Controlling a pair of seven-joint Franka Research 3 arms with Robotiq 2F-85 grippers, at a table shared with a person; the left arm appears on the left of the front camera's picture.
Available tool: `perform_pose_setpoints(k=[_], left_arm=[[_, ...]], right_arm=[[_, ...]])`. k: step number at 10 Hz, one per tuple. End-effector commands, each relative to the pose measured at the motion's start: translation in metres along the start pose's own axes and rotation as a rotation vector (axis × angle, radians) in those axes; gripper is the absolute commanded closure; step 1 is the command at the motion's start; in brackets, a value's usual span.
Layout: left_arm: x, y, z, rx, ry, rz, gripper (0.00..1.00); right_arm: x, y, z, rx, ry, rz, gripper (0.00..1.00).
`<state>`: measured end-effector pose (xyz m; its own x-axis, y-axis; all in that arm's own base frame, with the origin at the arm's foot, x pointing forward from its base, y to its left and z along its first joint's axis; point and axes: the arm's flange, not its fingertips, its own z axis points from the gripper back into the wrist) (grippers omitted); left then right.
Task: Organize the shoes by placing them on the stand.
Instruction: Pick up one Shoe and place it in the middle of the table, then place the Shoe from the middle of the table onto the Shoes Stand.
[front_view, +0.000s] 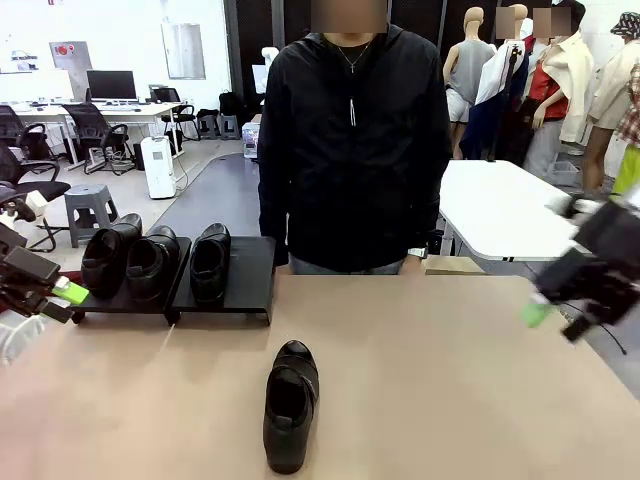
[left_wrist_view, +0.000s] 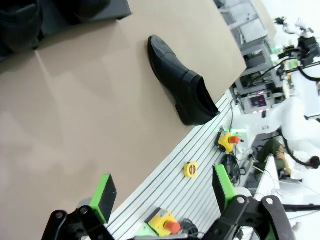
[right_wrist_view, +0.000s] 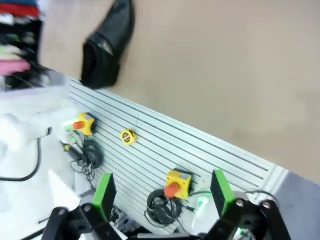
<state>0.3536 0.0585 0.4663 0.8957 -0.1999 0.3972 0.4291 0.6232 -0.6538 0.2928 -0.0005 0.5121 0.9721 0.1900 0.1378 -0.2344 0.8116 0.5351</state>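
One dress shoe (front_view: 290, 404) is left lying on the table (front_view: 450, 380), near the stand (front_view: 245, 275); three shoes (front_view: 155, 262) are seated upon it. Both the left gripper (left_wrist_view: 162, 192) and the right gripper (right_wrist_view: 162, 192) are spread, empty.

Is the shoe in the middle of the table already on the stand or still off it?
Off. The shoe lies on the bare table, apart from the stand.

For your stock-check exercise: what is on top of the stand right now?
Three shoes sit on the stand: two on the left platform, one on the right. The space beside that one is bare. The surface beneath the shoes is covered.
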Motion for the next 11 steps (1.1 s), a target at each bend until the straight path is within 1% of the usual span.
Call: perform_pose_setpoints(k=[1, 2, 11], left_arm=[[-0.001, 0.001, 0.003, -0.004, 0.009, -0.013, 0.0], [-0.001, 0.001, 0.003, -0.004, 0.009, -0.013, 0.0], [-0.001, 0.001, 0.003, -0.004, 0.009, -0.013, 0.0]], right_arm=[[-0.007, -0.043, 0.002, 0.108, -0.114, -0.072, 0.0], [0.0, 0.0, 0.0, 0.0, 0.0, 0.0, 0.0], [0.0, 0.0, 0.0, 0.0, 0.0, 0.0, 0.0]])
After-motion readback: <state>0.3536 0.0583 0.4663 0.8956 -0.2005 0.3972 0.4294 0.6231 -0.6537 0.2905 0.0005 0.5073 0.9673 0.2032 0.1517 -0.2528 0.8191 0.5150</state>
